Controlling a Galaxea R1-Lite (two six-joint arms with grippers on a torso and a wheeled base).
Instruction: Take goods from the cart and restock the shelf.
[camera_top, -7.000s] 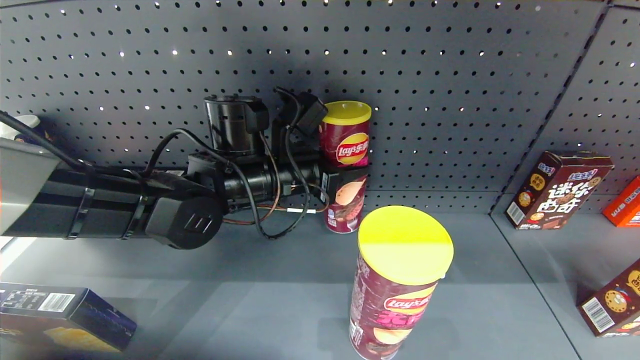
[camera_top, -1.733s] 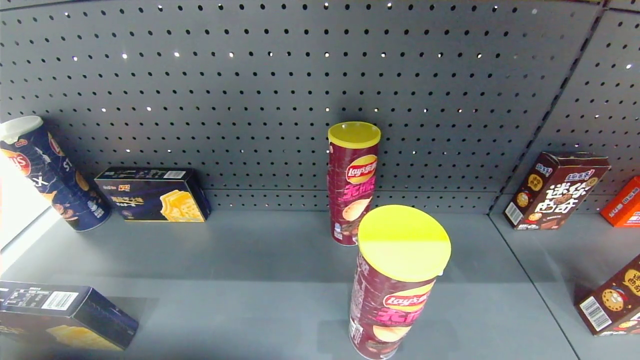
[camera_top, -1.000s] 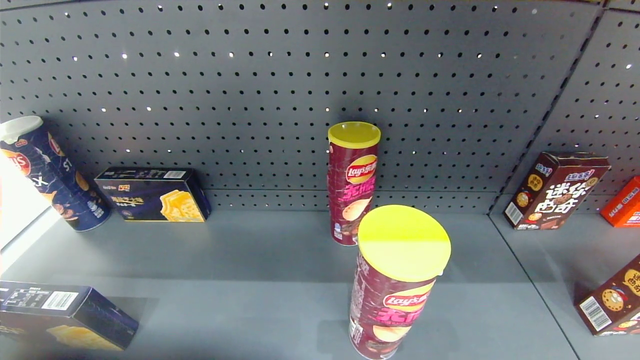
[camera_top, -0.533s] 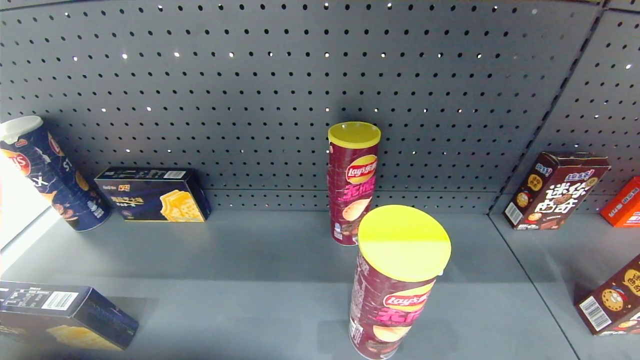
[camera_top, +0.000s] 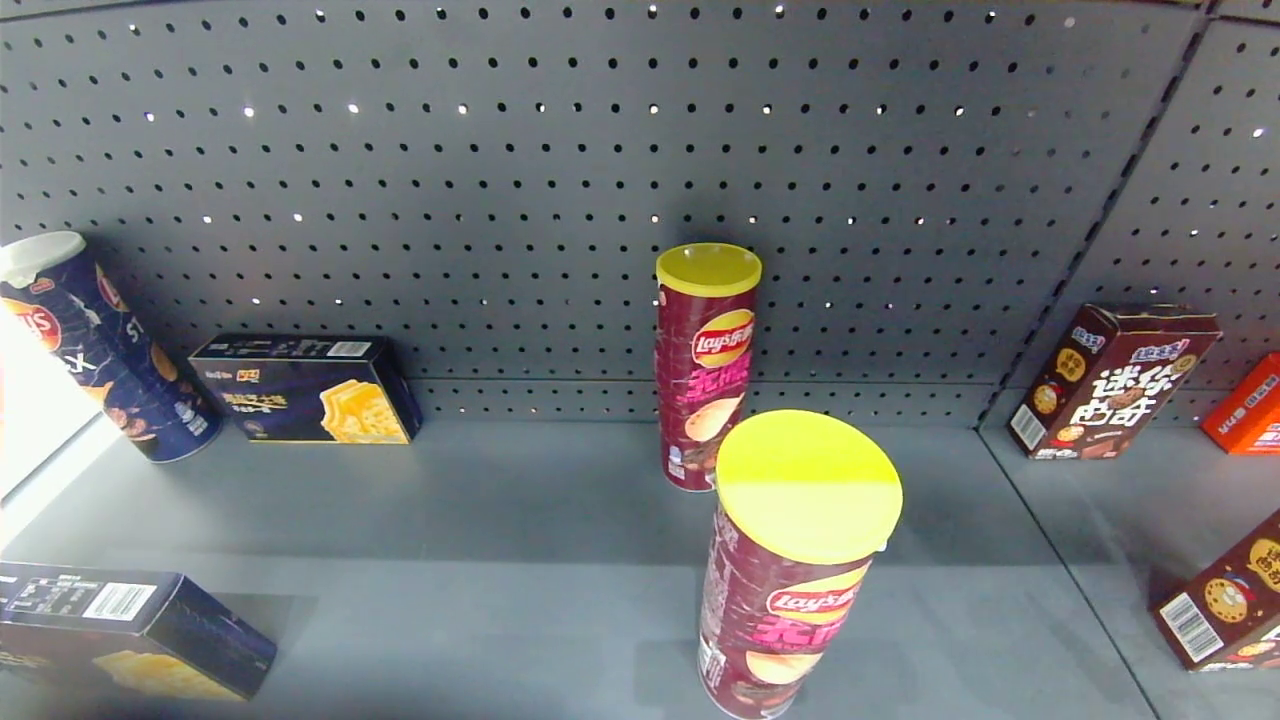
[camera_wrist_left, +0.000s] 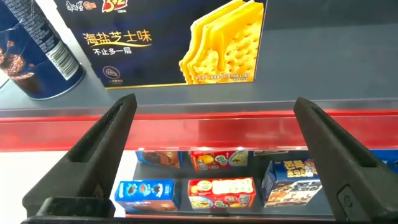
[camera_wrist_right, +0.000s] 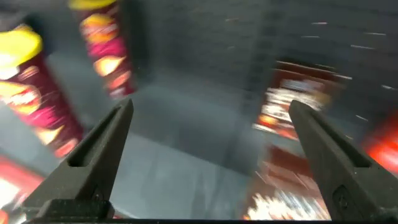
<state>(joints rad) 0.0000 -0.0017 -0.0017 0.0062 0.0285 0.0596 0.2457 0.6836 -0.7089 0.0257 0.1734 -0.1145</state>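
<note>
Fingers (camera_wrist_left: 99, 155) spread empty on left gripper (camera_wrist_left: 214, 102) and right gripper (camera_wrist_right: 211, 107), dark box (camera_top: 130, 630) cut off

Left gripper (camera_wrist_left: 214, 102): spread wide and empty. Two black fingers (camera_wrist_left: 93, 162) seen from the wrist, one at each side, broad at the base and tapering to narrow tips that point forward, away from the wrist. Inner faces flat and turned toward each other.

Right gripper (camera_wrist_right: 211, 104): likewise spread wide and empty. Black fingers (camera_wrist_right: 93, 158) of the same wedge shape, tips forward and well apart, about as far as on the left.
</note>
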